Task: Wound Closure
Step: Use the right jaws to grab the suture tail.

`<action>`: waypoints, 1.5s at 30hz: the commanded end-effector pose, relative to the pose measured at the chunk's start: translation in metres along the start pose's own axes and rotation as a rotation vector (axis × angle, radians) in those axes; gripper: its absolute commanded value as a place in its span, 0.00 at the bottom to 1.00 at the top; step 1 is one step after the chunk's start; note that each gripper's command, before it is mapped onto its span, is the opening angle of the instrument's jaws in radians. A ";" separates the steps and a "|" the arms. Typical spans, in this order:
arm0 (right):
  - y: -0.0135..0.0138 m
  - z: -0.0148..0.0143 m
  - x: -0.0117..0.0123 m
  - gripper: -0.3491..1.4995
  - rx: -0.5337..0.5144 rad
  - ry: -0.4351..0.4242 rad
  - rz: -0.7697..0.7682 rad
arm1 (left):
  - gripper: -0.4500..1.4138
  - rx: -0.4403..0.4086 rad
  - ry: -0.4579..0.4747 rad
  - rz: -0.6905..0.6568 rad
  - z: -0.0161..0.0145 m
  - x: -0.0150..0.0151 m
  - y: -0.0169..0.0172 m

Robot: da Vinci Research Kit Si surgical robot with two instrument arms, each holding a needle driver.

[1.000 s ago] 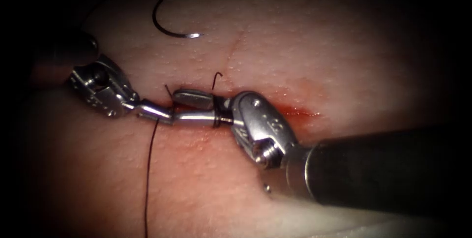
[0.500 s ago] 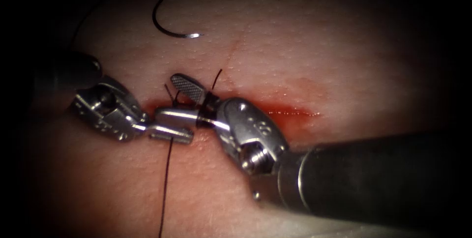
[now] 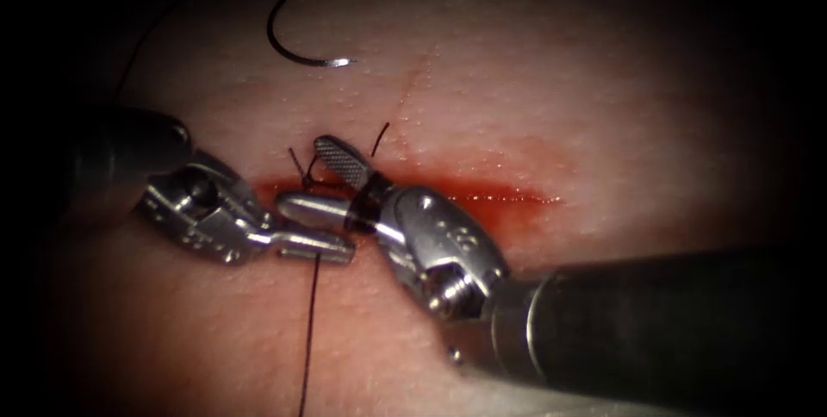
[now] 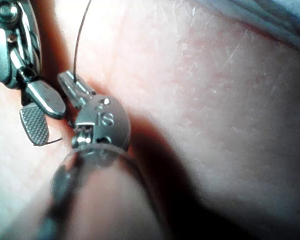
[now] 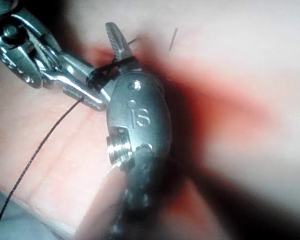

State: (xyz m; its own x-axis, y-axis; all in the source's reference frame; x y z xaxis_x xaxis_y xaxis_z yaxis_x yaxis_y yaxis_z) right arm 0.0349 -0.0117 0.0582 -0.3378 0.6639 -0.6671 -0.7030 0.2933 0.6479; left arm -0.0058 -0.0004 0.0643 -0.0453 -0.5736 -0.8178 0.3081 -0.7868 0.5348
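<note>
Thread [image 3: 307, 331] runs up from the bottom edge of the endoscope view to the left gripper [image 3: 317, 247], whose jaws are closed on it just below the cut [image 3: 482, 191], so the strand stands in a straight, near-vertical line, apparently taut. The same hold appears in the left wrist view, where the thread [image 4: 78, 42] leaves the left gripper [image 4: 75, 90] and runs away over the tissue [image 4: 215, 100]. The right gripper [image 3: 320, 183] lies across the cut from the right with its jaws parted; the upper, ribbed jaw is lifted toward the far side and the lower one lies flat beside the left gripper, and thread is wound in dark turns round the base of these jaws. They close on nothing. In the right wrist view the right gripper [image 5: 97, 65] shows the same dark wrap, with the left gripper [image 5: 82, 98] touching or nearly touching it. Two short thread ends [image 3: 380, 138] stand up from the tissue [image 3: 603, 107] at the left end of the cut, where red fluid [image 3: 500, 189] pools along the line. The curved needle [image 3: 293, 48] lies loose on the tissue well above both tools, held by neither and not in the tissue, seemingly parked clear of the thread work.
</note>
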 end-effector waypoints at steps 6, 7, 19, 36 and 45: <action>0.0024 0.0003 -0.0012 0.70 -0.075 -0.038 0.023 | 0.00 0.018 0.000 -0.017 0.0007 -0.0025 -0.0011; 0.0028 0.0002 -0.0014 0.70 -0.093 -0.041 0.039 | 0.00 0.020 -0.002 -0.018 0.0009 -0.0029 -0.0012; 0.0047 -0.0008 -0.0017 0.68 -0.187 -0.039 0.181 | 0.00 0.025 -0.005 -0.028 0.0021 -0.0046 -0.0017; 0.0058 0.0018 -0.0037 0.55 -0.229 -0.108 0.202 | 0.00 0.019 -0.006 -0.027 0.0020 -0.0046 -0.0016; 0.0050 0.0024 -0.0041 0.00 -0.223 -0.140 0.204 | 0.00 0.018 -0.004 -0.032 0.0017 -0.0045 -0.0014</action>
State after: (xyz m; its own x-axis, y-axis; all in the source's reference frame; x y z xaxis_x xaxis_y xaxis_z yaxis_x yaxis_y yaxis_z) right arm 0.0337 -0.0113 0.0645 -0.4073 0.7873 -0.4629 -0.7547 -0.0047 0.6560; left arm -0.0072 0.0027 0.0670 -0.0596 -0.5470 -0.8350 0.2899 -0.8099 0.5099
